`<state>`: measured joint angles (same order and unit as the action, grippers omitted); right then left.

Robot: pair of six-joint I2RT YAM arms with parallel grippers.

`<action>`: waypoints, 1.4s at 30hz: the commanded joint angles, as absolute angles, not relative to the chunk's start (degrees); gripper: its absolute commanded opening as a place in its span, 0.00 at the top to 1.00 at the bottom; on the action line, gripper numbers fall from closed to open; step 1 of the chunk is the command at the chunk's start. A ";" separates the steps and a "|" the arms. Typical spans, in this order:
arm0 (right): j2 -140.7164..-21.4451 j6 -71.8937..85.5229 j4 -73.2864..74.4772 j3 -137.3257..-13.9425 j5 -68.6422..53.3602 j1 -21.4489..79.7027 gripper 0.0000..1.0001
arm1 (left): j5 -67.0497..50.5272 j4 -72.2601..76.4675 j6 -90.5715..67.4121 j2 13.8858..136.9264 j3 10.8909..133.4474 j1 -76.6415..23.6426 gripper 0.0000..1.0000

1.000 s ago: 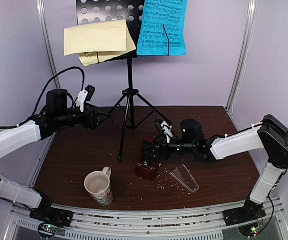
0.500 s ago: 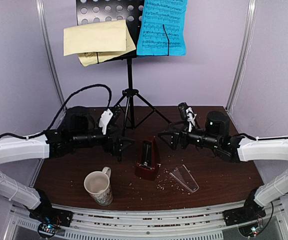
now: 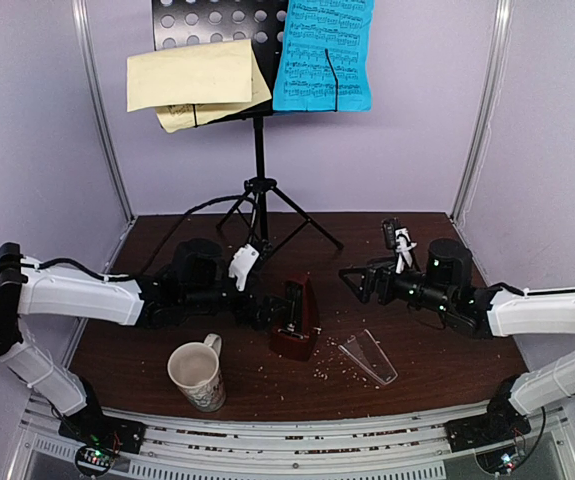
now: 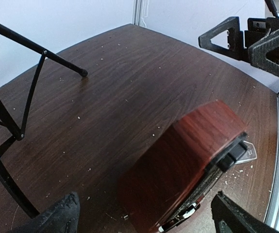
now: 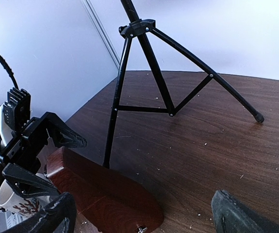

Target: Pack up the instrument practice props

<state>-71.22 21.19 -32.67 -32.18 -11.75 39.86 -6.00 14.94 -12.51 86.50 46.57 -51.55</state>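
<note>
my left claw (image 3: 265,308), arm low and outstretched, gapes wide just beside the metronome (image 3: 295,322) standing on the table (image 3: 447,352). my right claw (image 3: 355,281) reaches in opposite, wide too. the blue sheet (image 3: 324,55) shows only printed music notes.

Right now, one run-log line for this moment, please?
left pincer open, near metronome | right pincer open, empty | cover off | sheets on stand

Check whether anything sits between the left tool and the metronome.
Nothing visible does. The left tool is open, and the metronome looms close ahead of its fingers in the wrist view. The music stand has a leg beside the tool, not ahead of it.
</note>
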 commanded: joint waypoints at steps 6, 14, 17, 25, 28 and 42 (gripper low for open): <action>-71.78 22.90 -34.44 -32.45 -10.02 39.55 0.00 | -9.88 22.28 -12.51 88.30 48.20 -52.27 0.02; -71.76 23.59 -34.98 -32.00 -9.85 39.46 0.00 | -9.96 23.56 -12.68 90.06 48.76 -52.82 0.03; -71.72 23.88 -35.19 -31.69 -9.84 39.48 0.00 | -10.21 23.43 -12.66 90.32 48.70 -52.82 0.06; -71.56 24.17 -35.75 -31.32 -9.76 39.46 0.00 | -9.86 23.26 -13.00 90.51 48.60 -52.82 0.19; -71.39 24.17 -35.86 -31.16 -9.78 39.46 0.00 | -9.88 23.44 -13.19 90.54 48.60 -52.82 0.22; -71.10 24.34 -36.12 -30.66 -9.58 39.46 0.00 | -10.09 23.48 -13.53 90.51 48.25 -52.82 0.36</action>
